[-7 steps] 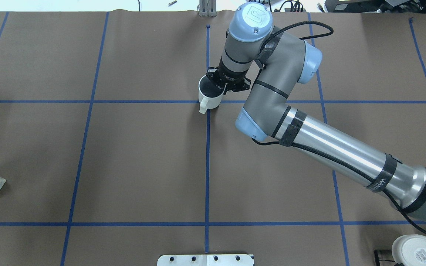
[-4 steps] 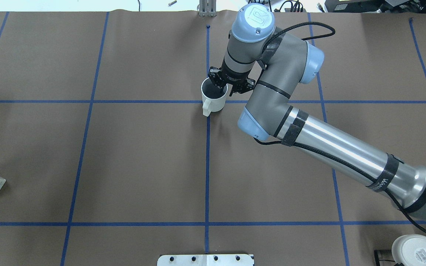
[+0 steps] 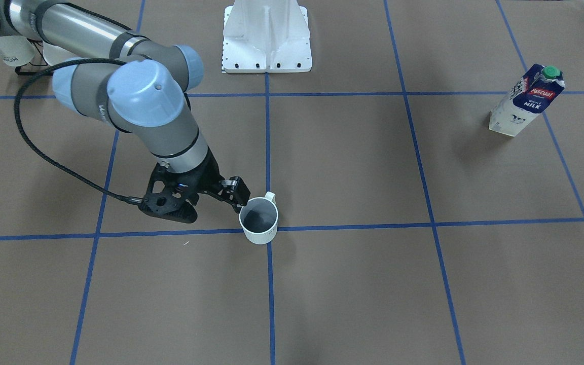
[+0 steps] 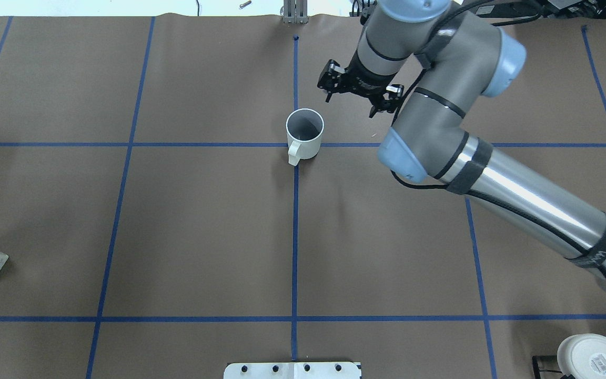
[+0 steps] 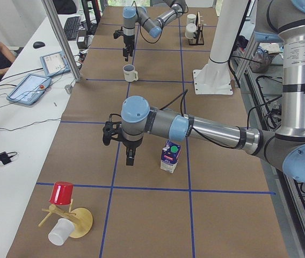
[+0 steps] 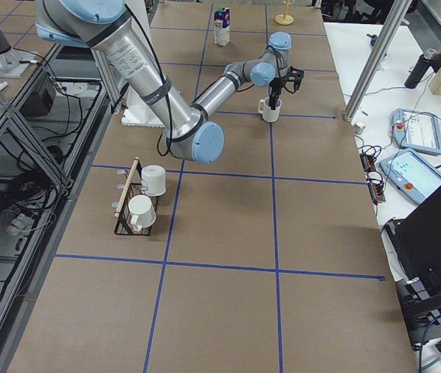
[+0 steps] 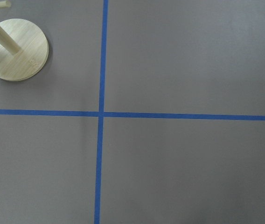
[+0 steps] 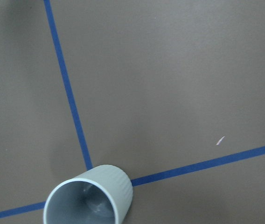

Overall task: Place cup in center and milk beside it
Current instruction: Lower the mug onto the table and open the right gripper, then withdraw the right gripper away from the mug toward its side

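The cup (image 4: 304, 138) is a white mug standing upright on the blue tape crossing at the table's middle, handle toward the robot; it also shows in the front view (image 3: 259, 220) and low in the right wrist view (image 8: 90, 198). My right gripper (image 3: 233, 196) is open and empty, raised just beside the cup and off it; from overhead (image 4: 358, 93) its fingers are visible. The milk (image 3: 526, 101) stands upright far off on my left side. My left gripper (image 5: 130, 157) hangs beside the milk (image 5: 170, 157), apart from it; I cannot tell if it is open.
A rack with two other white mugs (image 6: 141, 200) stands near the robot's right side. A wooden stand (image 5: 66, 217) with a red cup and a white cup is at the table's left end; its base (image 7: 16, 49) shows in the left wrist view. The white robot base (image 3: 266, 35) is behind.
My right gripper has let go of the cup's rim and moved up and away toward the far right. The cup stays upright on the tape crossing.
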Action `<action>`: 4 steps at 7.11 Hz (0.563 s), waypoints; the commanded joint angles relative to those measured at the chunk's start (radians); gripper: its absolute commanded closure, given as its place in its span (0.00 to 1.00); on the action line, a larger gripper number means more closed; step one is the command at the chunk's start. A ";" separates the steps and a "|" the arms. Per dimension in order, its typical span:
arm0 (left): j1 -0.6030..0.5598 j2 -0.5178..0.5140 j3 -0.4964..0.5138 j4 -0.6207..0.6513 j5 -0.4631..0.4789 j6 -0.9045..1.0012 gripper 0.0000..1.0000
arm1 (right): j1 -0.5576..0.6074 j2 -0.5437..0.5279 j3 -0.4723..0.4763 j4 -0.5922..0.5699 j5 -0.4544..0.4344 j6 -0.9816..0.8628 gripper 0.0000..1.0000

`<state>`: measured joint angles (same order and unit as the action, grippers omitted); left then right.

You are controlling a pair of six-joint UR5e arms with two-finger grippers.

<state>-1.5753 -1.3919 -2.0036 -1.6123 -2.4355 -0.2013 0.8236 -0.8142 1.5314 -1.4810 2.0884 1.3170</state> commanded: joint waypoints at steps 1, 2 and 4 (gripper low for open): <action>0.049 0.146 -0.175 -0.011 0.001 0.038 0.02 | 0.069 -0.095 0.114 -0.102 0.022 -0.165 0.00; 0.095 0.193 -0.207 -0.056 0.022 0.069 0.02 | 0.095 -0.146 0.168 -0.158 0.033 -0.261 0.00; 0.203 0.295 -0.208 -0.239 0.122 0.060 0.02 | 0.194 -0.247 0.243 -0.231 0.112 -0.445 0.00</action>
<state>-1.4391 -1.1481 -2.2044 -1.7654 -2.3711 -0.1407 0.9552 -1.0010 1.7337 -1.6698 2.1494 0.9788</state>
